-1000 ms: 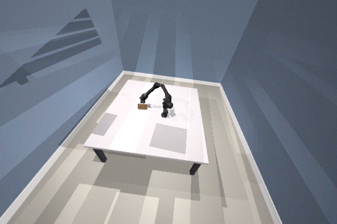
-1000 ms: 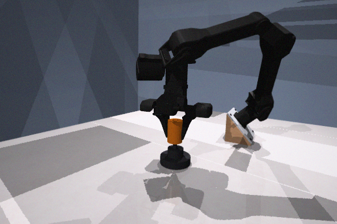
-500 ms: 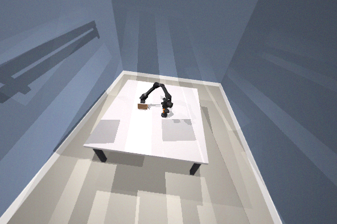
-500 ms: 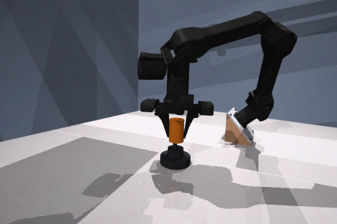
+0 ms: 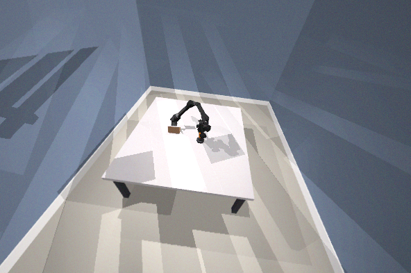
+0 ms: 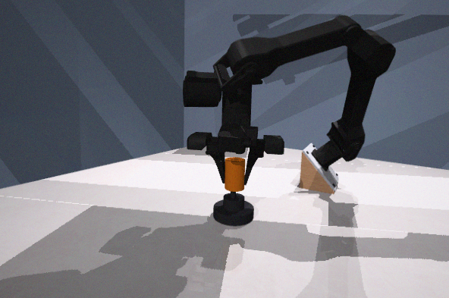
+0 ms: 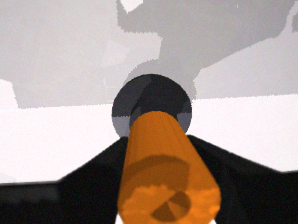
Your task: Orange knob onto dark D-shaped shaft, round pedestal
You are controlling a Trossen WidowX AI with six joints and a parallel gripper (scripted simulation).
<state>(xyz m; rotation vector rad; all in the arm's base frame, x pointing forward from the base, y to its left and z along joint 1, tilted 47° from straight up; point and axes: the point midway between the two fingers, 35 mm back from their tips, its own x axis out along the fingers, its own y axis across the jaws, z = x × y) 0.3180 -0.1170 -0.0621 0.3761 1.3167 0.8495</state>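
One wooden wedge (image 5: 173, 130) (image 6: 313, 177) well apart from pedestal (image 5: 200, 140) (image 6: 233, 214) (image 7: 151, 90); jaws (image 5: 200, 135) (image 6: 234, 180) clasp orange knob (image 5: 199, 135) (image 6: 234, 174) (image 7: 160, 150) above it.

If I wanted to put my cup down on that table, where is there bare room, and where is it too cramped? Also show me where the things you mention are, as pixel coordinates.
In the exterior view, a bare patch lies between the pedestal (image 5: 200, 141) (image 6: 233, 214) (image 7: 151, 92) and the wooden wedge (image 5: 173, 130) (image 6: 312, 175); another borders the table's (image 5: 139, 169) (image 6: 45, 227) near edge. It's crowded at the pedestal, with knob (image 6: 234, 175) (image 7: 160, 150) and end effector (image 6: 234, 179) (image 7: 156, 141) right above.

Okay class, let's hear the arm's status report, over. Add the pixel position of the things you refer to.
Gripper (image 6: 234, 182) (image 7: 156, 141) shut on orange knob (image 5: 200, 135) (image 6: 234, 174) (image 7: 159, 150). Knob upright above round pedestal (image 5: 200, 141) (image 6: 233, 215) (image 7: 150, 90), short stretch of shaft (image 6: 233, 193) showing between. Nothing seen in the way.
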